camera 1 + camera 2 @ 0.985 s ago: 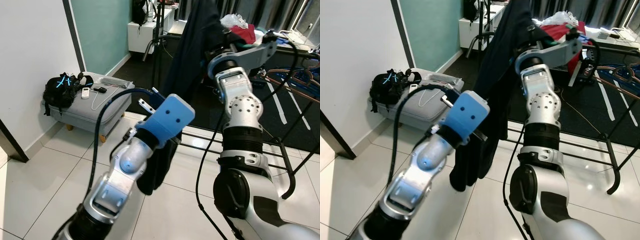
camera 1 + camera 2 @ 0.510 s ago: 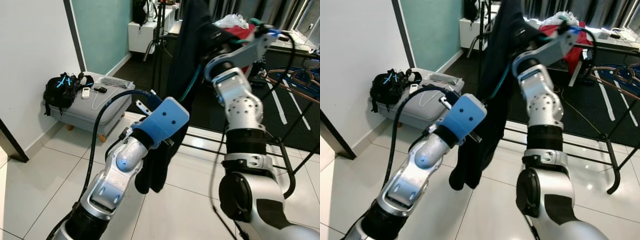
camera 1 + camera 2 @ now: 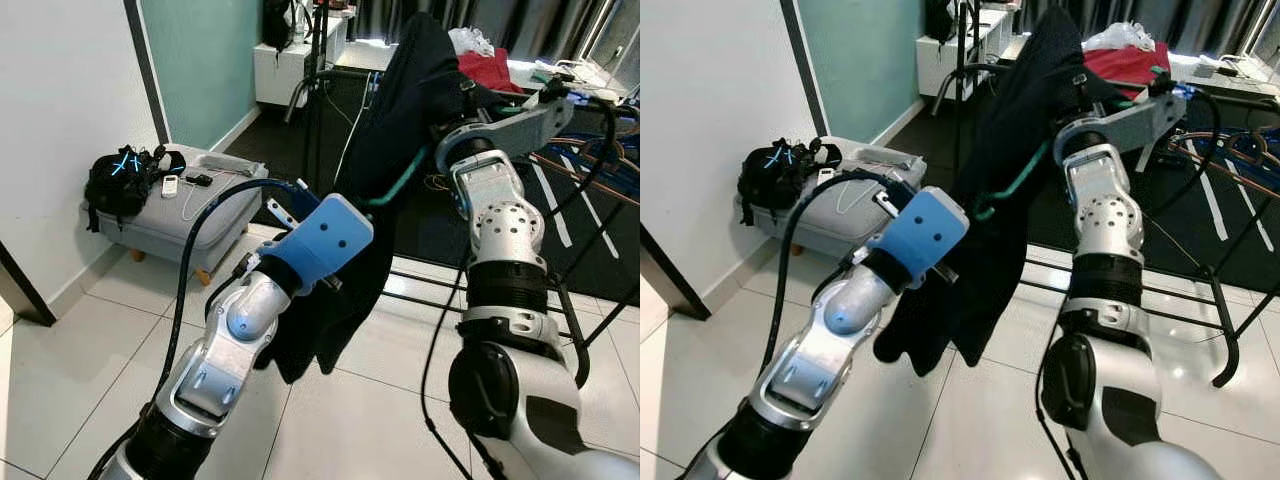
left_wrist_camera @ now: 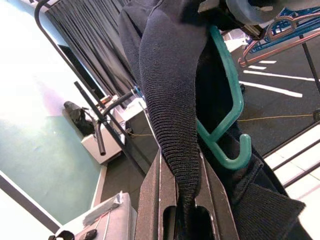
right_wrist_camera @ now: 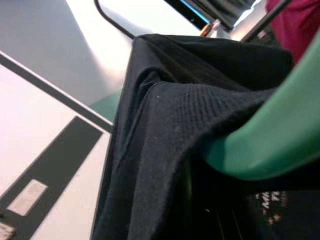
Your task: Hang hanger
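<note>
A black knit garment [image 3: 395, 140] hangs on a green hanger [image 4: 231, 100], held in the air between my two arms. A strip of the hanger [image 3: 398, 188] shows under the fabric. My left gripper [image 4: 181, 167] is shut on a fold of the garment's lower part, below the hanger's hooked end. My right gripper [image 3: 468, 88] is up at the top of the garment, shut on the green hanger [image 5: 270, 135], with its fingers buried in the fabric. The black clothes rack [image 3: 318, 70] stands just behind the garment.
A grey ottoman [image 3: 185, 215] with a black bag [image 3: 120, 182] stands by the white wall at left. The rack's floor rails [image 3: 565, 310] cross the tiles at right. Copper hangers [image 3: 590, 165] and a red cloth [image 3: 490, 66] lie beyond.
My right arm has swung right and lower with the hanger, and the garment now spreads wider between the arms. The left gripper keeps its hold on the fabric.
</note>
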Tool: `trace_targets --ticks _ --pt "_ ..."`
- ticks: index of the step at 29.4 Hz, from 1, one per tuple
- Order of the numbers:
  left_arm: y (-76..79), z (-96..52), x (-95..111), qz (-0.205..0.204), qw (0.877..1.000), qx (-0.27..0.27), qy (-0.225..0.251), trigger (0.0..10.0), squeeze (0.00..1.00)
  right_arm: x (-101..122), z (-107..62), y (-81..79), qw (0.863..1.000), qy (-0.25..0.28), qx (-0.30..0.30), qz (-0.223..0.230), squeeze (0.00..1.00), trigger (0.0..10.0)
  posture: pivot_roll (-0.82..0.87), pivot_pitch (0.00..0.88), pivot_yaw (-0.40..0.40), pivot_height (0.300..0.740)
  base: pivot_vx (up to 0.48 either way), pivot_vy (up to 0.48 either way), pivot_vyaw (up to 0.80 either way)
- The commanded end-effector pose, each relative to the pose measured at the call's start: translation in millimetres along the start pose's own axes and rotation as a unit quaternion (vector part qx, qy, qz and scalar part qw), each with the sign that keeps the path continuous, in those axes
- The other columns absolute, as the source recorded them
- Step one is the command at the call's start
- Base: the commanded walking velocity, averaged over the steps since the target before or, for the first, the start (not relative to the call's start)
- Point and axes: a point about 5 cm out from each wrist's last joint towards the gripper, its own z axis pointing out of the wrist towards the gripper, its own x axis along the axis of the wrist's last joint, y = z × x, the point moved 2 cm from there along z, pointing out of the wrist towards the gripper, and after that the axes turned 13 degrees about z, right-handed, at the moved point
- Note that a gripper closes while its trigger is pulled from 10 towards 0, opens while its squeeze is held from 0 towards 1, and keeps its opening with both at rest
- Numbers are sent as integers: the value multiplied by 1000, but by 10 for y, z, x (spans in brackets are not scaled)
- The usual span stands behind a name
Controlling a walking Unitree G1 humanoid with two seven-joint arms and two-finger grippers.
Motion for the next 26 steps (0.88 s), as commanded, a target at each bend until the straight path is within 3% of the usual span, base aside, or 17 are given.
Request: trace_targets --ticks 1,4,6,7,8,11,14,18,26 --pt "133 -3 131 -19 999 -18 20 10000 0 224 -1 -141 995 75 13 -56 0 10000 0 9 -73 740 0 0 0" --pt "169 8 185 -28 999 -21 27 10000 0 206 -7 -144 994 81 12 -78 0 10000 0 9 -73 740 0 0 0" --pt "260 62 339 -47 997 -29 50 10000 0 128 -16 -143 987 82 9 -137 0 10000 7 8 -74 740 0 0 0" --pt "260 62 339 -47 997 -29 50 10000 0 128 -16 -143 987 82 9 -137 0 10000 7 8 -74 740 0 0 0" --pt "294 97 412 -57 996 -32 61 10000 0 72 -18 -134 981 81 5 -177 0 10000 6 7 -74 740 0 0 0" --pt "329 145 506 -70 994 -35 76 10000 0 -4 -30 -146 973 80 10 -217 0 10000 8 7 -75 740 0 0 0" --pt "354 248 713 -136 984 -39 107 10000 0 -190 -66 -196 958 71 30 -276 0 10000 3 5 -70 740 0 0 0" --pt "336 263 745 -187 976 -39 107 10000 0 -252 -72 -180 958 61 32 -277 0 10000 0 6 -68 740 0 0 0" --pt "329 261 740 -206 973 -38 102 10000 0 -295 -76 -139 959 53 24 -276 0 10000 -1 6 -70 740 0 0 0"
